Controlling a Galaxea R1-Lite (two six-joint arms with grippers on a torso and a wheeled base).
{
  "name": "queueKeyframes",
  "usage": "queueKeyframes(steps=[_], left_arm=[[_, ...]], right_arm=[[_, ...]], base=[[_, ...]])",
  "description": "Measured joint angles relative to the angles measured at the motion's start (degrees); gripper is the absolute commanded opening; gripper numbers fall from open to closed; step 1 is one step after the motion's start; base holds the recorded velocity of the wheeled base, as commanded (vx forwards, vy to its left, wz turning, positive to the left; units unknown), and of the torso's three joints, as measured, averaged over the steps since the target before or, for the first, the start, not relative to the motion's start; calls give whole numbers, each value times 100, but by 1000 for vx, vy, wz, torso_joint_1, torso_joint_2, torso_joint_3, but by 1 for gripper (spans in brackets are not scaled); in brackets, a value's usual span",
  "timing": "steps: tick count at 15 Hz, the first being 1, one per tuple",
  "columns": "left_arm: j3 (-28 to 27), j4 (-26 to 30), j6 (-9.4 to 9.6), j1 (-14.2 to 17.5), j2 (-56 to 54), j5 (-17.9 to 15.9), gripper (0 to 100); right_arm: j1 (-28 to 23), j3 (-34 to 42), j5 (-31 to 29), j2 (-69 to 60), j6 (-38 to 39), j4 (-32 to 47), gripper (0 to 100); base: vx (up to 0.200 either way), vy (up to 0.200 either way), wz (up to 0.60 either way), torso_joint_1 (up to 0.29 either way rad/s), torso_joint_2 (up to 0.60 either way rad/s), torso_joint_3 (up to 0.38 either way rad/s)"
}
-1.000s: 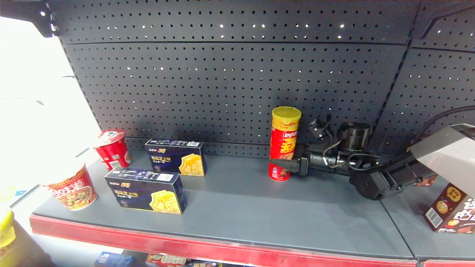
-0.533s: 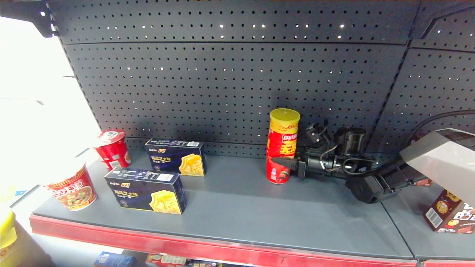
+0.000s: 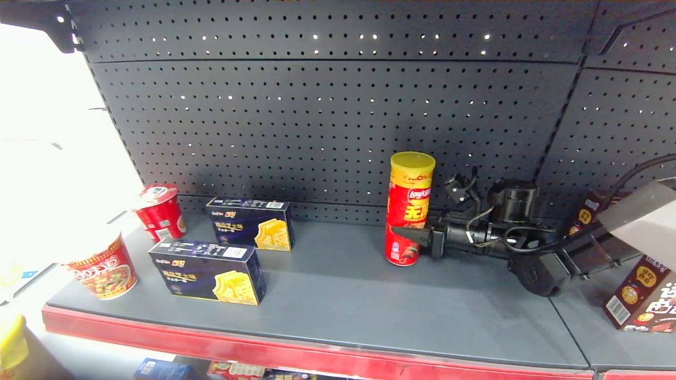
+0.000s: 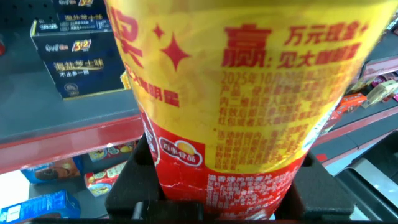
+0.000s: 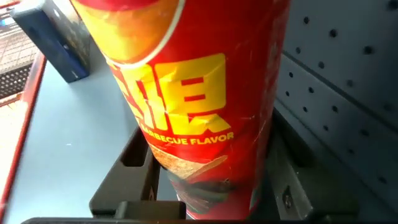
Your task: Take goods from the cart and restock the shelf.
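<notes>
The can is a tall red tube with yellow lettering, a yellow band under its yellow lid and a small picture near the foot. It stands upright towards the back of the shelf, right of the middle and close to the back panel. Its foot is down at the shelf surface, though I cannot tell whether it rests there. The right gripper pinches it across the lower third, one black finger on each side; the right wrist view shows the same clamp from close by. The right arm comes in from the right end of the shelf, low and nearly level over the surface, with the gripper pointing at the left end. The left gripper is closed on a second can, yellow above and red below, held out in front of the shelf's red front edge. Two blue boxes lie towards the left end, one behind the other. Two red cups stand at the left edge, and a brown box stands near the right front corner.
</notes>
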Motion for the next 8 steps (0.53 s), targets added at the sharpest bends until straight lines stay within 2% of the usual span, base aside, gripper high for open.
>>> queueKeyframes(steps=[4,8], left_arm=[[27,-11,0,7,-171,9,0],[52,-4,2,13,-325,22,0]], right_arm=[[13,875,-332,-937,-50,13,0],[239,1697,-1610,-1807,-116,17,0]], base=[[0,0,0,0,0,0],[0,0,0,0,0,0]])
